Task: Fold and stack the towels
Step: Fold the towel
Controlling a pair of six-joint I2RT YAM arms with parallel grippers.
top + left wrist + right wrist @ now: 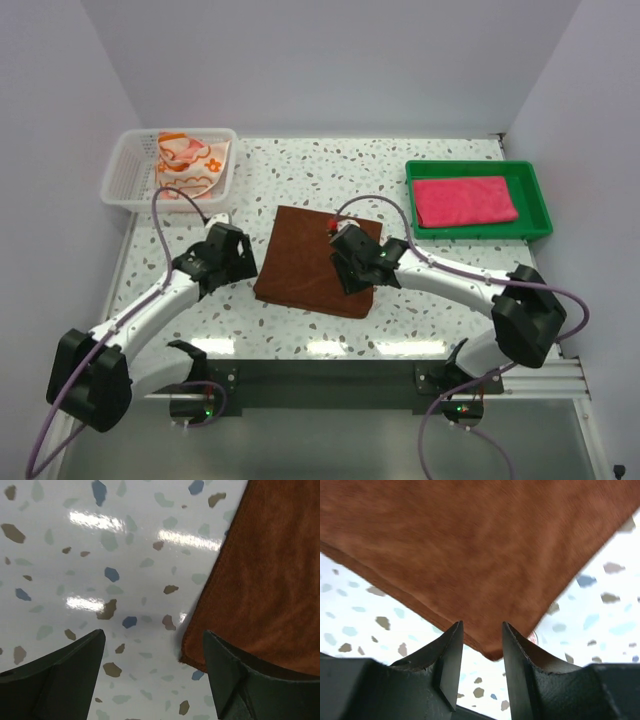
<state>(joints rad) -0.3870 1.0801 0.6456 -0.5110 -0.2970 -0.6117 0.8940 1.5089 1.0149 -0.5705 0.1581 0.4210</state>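
The speckled table [330, 170] fills the top view. At its centre lies the dark brown towel [305, 265], folded to a flat rectangle and slightly skewed. At 2 o'clock sits the green tray [470, 166] with the hot pink towel [465, 200] folded inside it. At 10 o'clock the white basket [130, 175] holds the orange flowered towel [190, 160], crumpled. Only the top view shows the tray and basket; both wrist views show just brown cloth and table.

The left gripper [152, 635] is just beside the brown towel's 9 o'clock edge. Its jaws are spread wide over bare table and hold nothing, and its wrist view shows a towel corner by one finger. The right gripper [481, 624] is over the towel's 3 o'clock edge. Its jaws are parted by a narrow gap with a towel corner showing through it, and no pinch is visible
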